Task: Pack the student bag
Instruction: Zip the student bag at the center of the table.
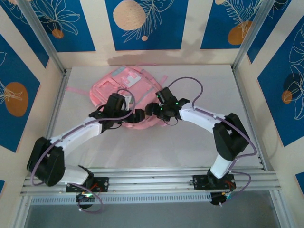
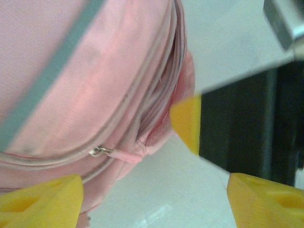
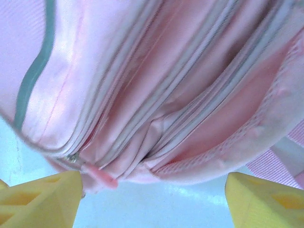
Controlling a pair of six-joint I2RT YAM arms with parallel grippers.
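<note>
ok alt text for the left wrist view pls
A pink student bag with a grey stripe and zips fills the upper left, lying on a white table. The left gripper is open, yellow fingertips at the bottom corners with nothing between; a yellow fingertip of the right arm sits beside the bag.

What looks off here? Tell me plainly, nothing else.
Nothing looks spilled or damaged. The pink backpack lies flat on the table. The only untidy thing is one strap trailing loose toward the table's left edge, where it might snag.
</note>
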